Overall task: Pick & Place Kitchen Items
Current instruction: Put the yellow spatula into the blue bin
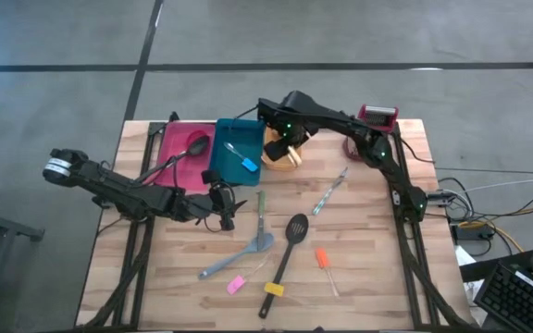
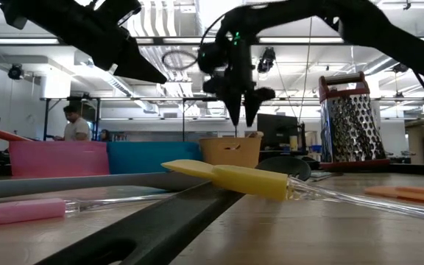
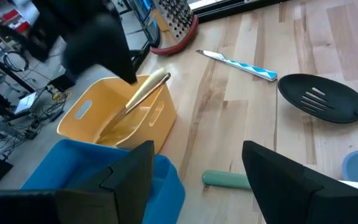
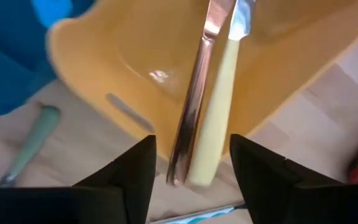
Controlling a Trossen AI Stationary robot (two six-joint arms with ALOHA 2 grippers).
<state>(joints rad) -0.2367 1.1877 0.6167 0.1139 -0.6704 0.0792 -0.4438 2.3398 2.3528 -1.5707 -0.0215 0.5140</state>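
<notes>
**Utensil dropped into orange bin**

High view: the right gripper (image 1: 283,135) hovers over the orange bin (image 1: 285,155) at upper centre, likely just releasing.

Right wrist view: its jaws stand wide; a cream-handled utensil and a copper-coloured one lean in the bin.

Left wrist view: the left gripper (image 3: 194,171) waits open, empty.

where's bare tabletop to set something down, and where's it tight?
Free: the right front corner, beyond the orange-handled tool; the left front corner, left of the grey spatula. Crowded: the back edge with the pink bin, teal bin, orange bin and both grippers.
</notes>
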